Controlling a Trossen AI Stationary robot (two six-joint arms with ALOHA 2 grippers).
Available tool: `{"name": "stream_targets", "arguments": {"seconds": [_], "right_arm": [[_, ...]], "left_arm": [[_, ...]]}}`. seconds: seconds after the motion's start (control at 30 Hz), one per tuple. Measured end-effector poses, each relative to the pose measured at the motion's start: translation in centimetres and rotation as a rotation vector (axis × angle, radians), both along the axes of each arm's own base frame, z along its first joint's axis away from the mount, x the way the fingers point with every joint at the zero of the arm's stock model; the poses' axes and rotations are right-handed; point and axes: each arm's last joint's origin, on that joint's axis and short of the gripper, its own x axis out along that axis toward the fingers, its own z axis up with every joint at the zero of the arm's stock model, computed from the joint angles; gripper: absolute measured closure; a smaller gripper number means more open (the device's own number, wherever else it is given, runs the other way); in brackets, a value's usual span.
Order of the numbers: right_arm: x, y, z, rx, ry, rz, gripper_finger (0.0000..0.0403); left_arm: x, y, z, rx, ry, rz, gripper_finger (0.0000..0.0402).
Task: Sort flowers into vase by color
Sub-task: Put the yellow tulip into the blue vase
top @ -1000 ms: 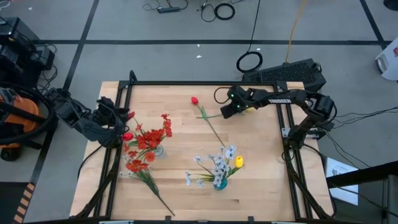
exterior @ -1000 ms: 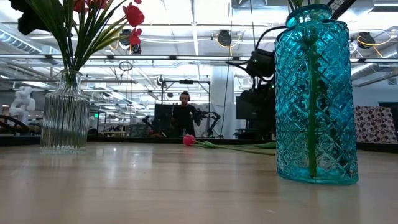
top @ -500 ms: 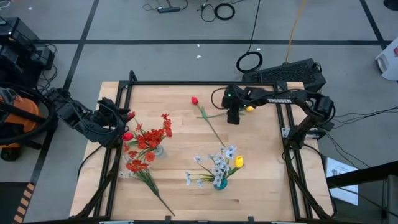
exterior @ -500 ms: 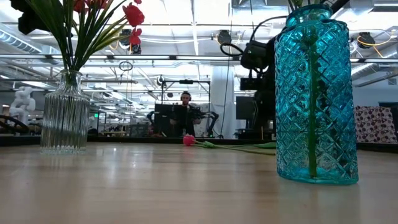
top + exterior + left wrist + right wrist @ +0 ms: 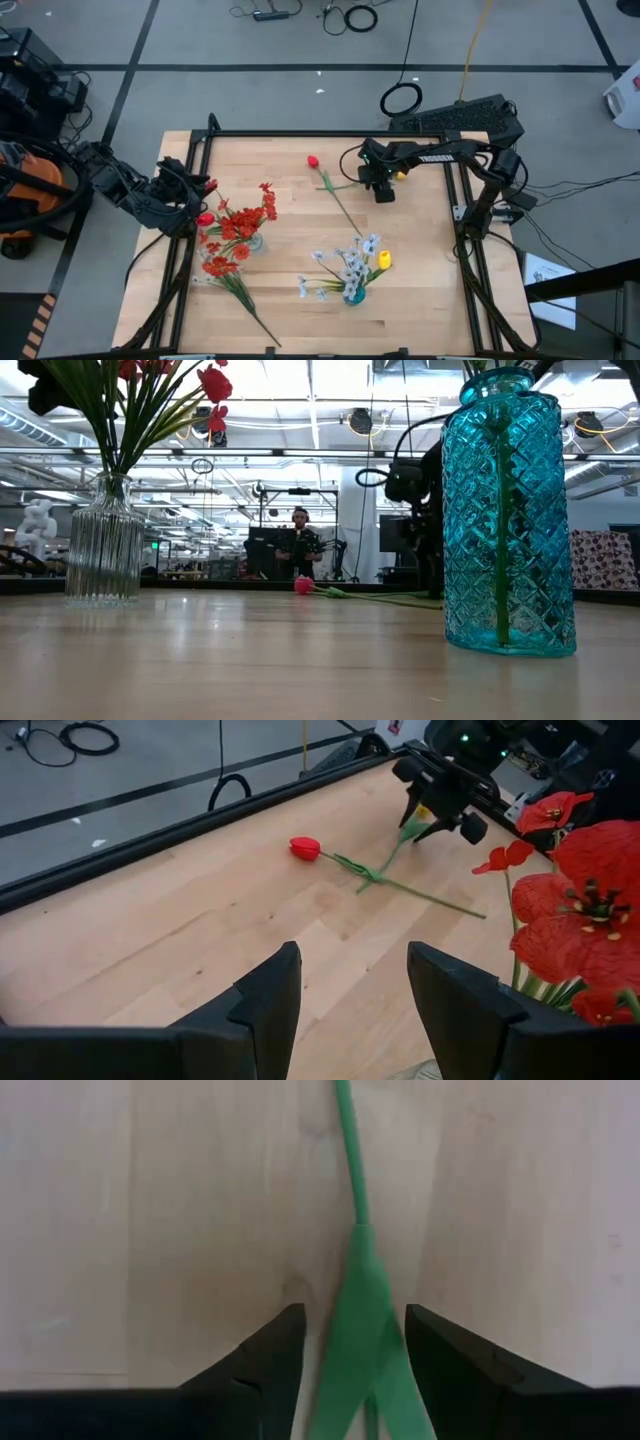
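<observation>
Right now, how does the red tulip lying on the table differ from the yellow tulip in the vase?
The red tulip lies flat on the bare table; the yellow tulip stands in the teal vase among white blossoms.
The red tulip's whole stalk shows; the yellow tulip shows only its bloom.
The right hand hangs part open over the leaves of a second yellow tulip lying on the table; no hand is near the yellow tulip in the vase.

Counts: 2 vases, one clear ribbed vase (image 5: 105, 545) at 9 o'clock, one blue vase (image 5: 508, 510) at 6 o'clock. 1 loose red tulip (image 5: 313, 160) lying on the desk (image 5: 290, 250) at 12 o'clock. 1 yellow tulip (image 5: 384, 261) in the blue vase, 1 loose on the desk. 1 stem (image 5: 240, 291) lying by the clear vase. 2 arms, 2 tools: left tool (image 5: 348, 995), right tool (image 5: 350, 1345).
</observation>
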Motion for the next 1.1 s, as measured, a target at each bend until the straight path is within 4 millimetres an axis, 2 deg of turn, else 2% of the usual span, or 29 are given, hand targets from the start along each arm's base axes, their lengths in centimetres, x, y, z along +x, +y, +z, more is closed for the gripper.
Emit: {"name": "stream_targets", "arguments": {"seconds": [0.23, 0.47, 0.53, 0.67, 0.73, 0.83, 0.93, 1.1], "right_arm": [[-0.8, -0.8, -1.3, 0.094, 0.051, -0.034, 0.0271], [-1.0, 0.0, -1.4, 0.138, 0.099, -0.046, 0.0383], [-1.1, 0.5, -1.2, 0.111, 0.144, -0.060, 0.0394], [-2.4, 2.5, 0.0, 0.058, 0.319, -0.033, 0.0396], [-3.3, 3.9, 0.8, 0.037, 0.438, 0.041, 0.0399], [-3.6, 5.5, 2.8, -0.021, 0.492, 0.157, 0.0399], [-4.6, 7.6, 3.6, 0.017, 0.613, 0.279, 0.0401], [-4.2, 11.1, 5.0, -0.044, 0.584, 0.464, 0.0401]], "left_arm": [[0.0, 0.0, 0.0, -0.017, -0.011, 0.013, 0.0212], [0.1, -0.1, 0.0, -0.014, -0.004, 0.012, 0.0212], [0.1, -0.1, -0.1, -0.018, 0.001, 0.008, 0.0212], [0.0, -0.1, -0.1, -0.041, 0.025, -0.014, 0.0212], [0.0, -0.2, -0.2, -0.046, 0.040, -0.030, 0.0212], [0.0, -0.2, -0.2, -0.023, 0.059, -0.054, 0.0212], [0.0, -0.2, -0.2, -0.017, 0.064, -0.060, 0.0212], [0.0, -0.2, -0.2, -0.009, 0.085, -0.085, 0.0212]]}}
